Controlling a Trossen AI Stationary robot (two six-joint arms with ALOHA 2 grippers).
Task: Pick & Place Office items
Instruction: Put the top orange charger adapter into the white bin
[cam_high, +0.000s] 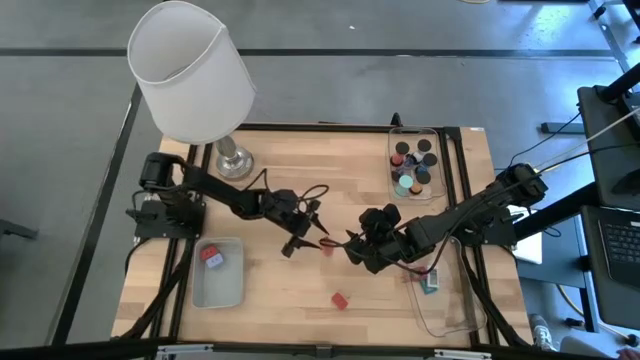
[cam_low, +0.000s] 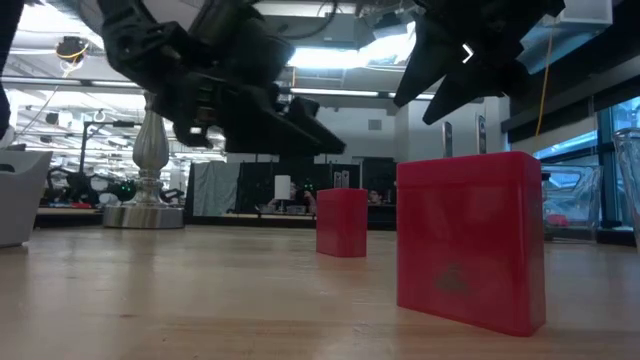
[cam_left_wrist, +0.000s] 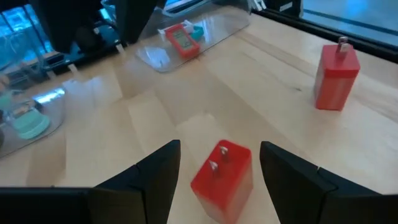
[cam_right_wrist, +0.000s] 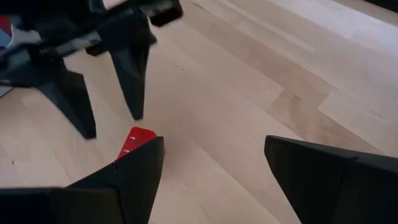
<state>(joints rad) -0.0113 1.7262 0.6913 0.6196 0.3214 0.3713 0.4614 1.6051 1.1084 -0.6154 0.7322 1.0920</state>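
Note:
A small red block with two metal prongs (cam_left_wrist: 221, 180) stands on the wooden table near its middle (cam_high: 327, 247). My left gripper (cam_left_wrist: 219, 145) is open, with one finger on either side of the block and a gap at each side. In the low view it hangs above the block's height (cam_low: 300, 135). My right gripper (cam_right_wrist: 214, 142) is open too, just to the block's right (cam_high: 358, 245), with nothing between its fingers. One of its fingers partly hides the block (cam_right_wrist: 137, 142). A second red block (cam_high: 340, 299) stands nearer the front edge.
A frosted tray (cam_high: 218, 285) at front left holds a red item (cam_high: 210, 254). A clear tray (cam_high: 436, 140) at back right holds dark and teal cylinders. A clear tray (cam_high: 450, 310) at front right holds red and teal pieces (cam_high: 430, 280). The lamp's base (cam_high: 233, 160) stands at back left.

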